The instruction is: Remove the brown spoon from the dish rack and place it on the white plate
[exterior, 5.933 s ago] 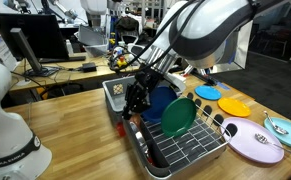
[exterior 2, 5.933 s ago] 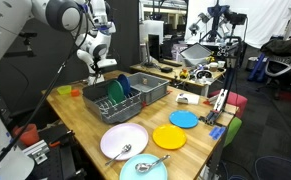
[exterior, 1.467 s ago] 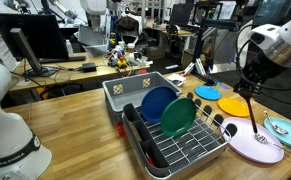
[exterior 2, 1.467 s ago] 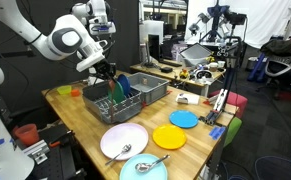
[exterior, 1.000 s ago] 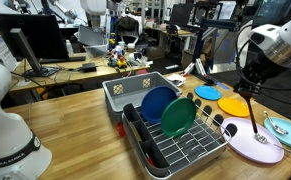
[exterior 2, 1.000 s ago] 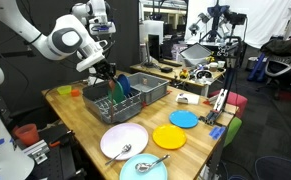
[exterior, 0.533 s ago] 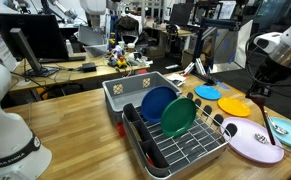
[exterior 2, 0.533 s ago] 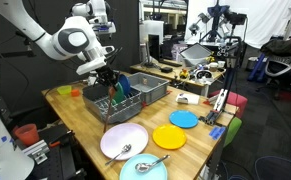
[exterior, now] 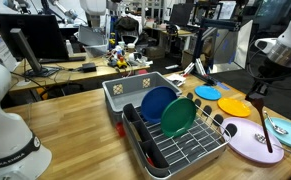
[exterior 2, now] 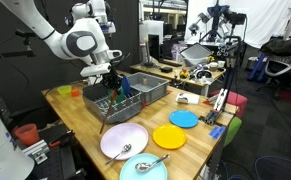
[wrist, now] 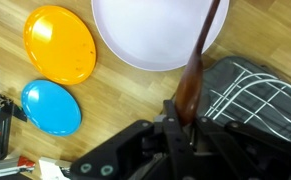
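Wooden tabletop [exterior: 75, 110] is shared by dish rack [exterior: 185, 150] and white plate [exterior: 247, 145]. The brown spoon [wrist: 197, 60] is clamped between the closed jaws of the gripper [wrist: 182, 118], hung over the plate.

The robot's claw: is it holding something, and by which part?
Yes. The gripper grips the brown spoon by its upper end, and the rest hangs down toward the white plate. That end is the bowl, not the handle.

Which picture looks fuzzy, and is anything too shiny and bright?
Wrist view: the brown spoon and the dark gripper holding it look soft and blurry; the white plate is washed out to plain white. Both exterior views: evenly lit, no strong glare.
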